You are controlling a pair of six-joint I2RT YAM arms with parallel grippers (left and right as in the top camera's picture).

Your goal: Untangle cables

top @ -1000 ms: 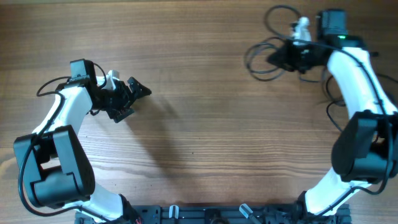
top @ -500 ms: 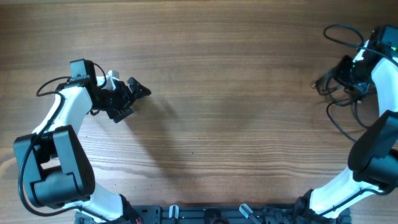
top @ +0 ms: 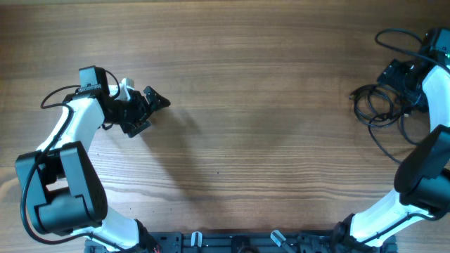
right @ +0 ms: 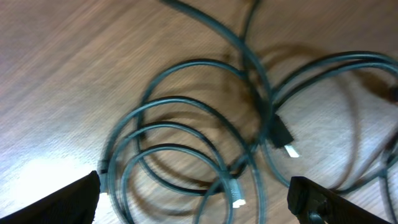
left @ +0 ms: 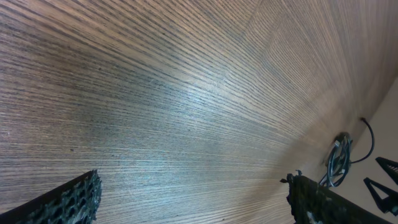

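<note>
Looped black cables (right: 267,118) lie loose on the wooden table (top: 246,105).

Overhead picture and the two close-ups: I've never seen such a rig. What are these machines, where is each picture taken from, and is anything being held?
Two white-and-black robot arms stand at a wooden table. The wide picture looks straight down from above. The other two come from cameras on the wrists, each showing its own dark fingertips at the bottom corners. The left gripper is open over bare wood. The right gripper is open too, over the cables: thin dark cords lying in loose overlapping loops with small plug ends, near the table's right edge. Nothing is held.
</note>
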